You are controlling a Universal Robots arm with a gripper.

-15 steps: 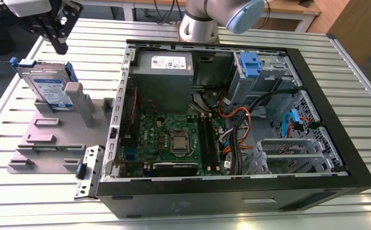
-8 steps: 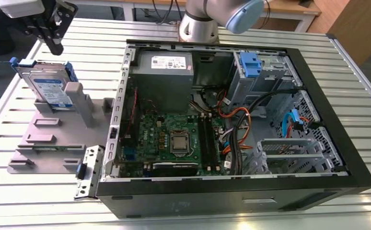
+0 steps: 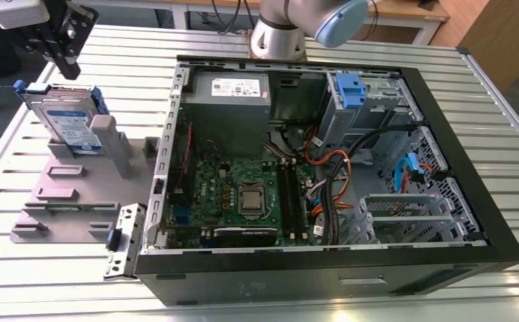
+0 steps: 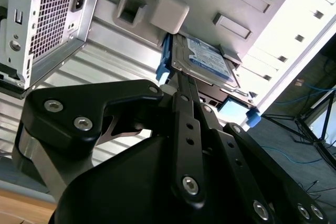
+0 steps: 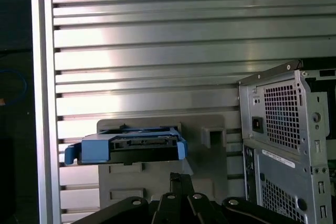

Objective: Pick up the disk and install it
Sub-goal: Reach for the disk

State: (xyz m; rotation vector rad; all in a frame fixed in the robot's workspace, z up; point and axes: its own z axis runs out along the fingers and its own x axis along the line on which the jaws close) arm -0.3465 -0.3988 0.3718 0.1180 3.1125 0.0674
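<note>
The disk [image 3: 63, 117] sits unpicked on its grey stand [image 3: 72, 201], with the clenched, empty gripper [image 3: 68, 67] poised just above it.

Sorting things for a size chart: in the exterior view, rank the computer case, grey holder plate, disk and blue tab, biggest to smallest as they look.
1. computer case
2. grey holder plate
3. disk
4. blue tab, inside the case

The end effector [image 3: 70, 70] hangs pointing downward (jaws pressed together).
</note>
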